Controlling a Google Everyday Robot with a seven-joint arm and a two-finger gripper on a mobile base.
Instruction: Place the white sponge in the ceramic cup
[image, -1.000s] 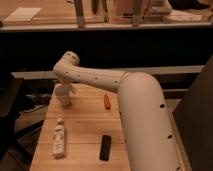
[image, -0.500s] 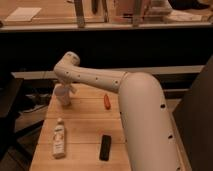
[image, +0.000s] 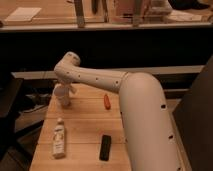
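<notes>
Nothing moved | hand (image: 64, 88) just above ceramic cup (image: 62, 98) | grip state: cannot tell

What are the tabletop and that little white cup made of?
The tabletop looks like wood: pale matte planks with visible seams. The cup is probably glazed ceramic, plain smooth white, though plastic can't be excluded. The claw hangs right at the cup.

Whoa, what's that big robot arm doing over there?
The robot arm reaches across the wooden table, and its gripper is right above the cup at the far left corner. The sponge can't be made out from here. A bottle, a black bar and an orange thing lie on the table apart from it.
</notes>
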